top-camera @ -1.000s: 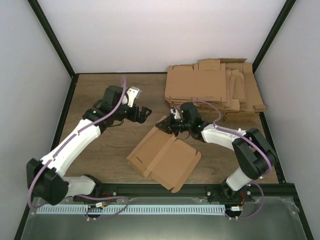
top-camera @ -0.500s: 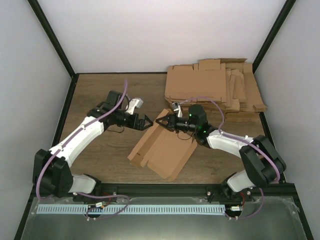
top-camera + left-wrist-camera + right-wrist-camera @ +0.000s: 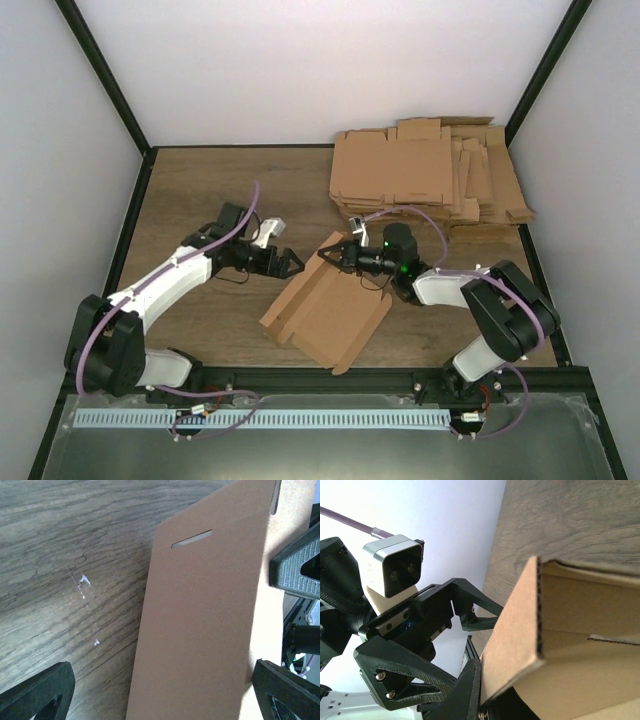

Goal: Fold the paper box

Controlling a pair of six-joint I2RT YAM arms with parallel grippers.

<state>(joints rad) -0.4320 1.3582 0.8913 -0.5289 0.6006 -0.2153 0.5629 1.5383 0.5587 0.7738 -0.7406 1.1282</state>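
Right fingers (image 3: 465,690) stay pinched shut on the paper box (image 3: 325,310), lifting its far flap; wide-open, empty left fingers (image 3: 37,692) have moved in beside it, likely to help crease.

brown paper box (image 3: 330,308) held tilted, far end off table; far flap raised

No legible text or labels
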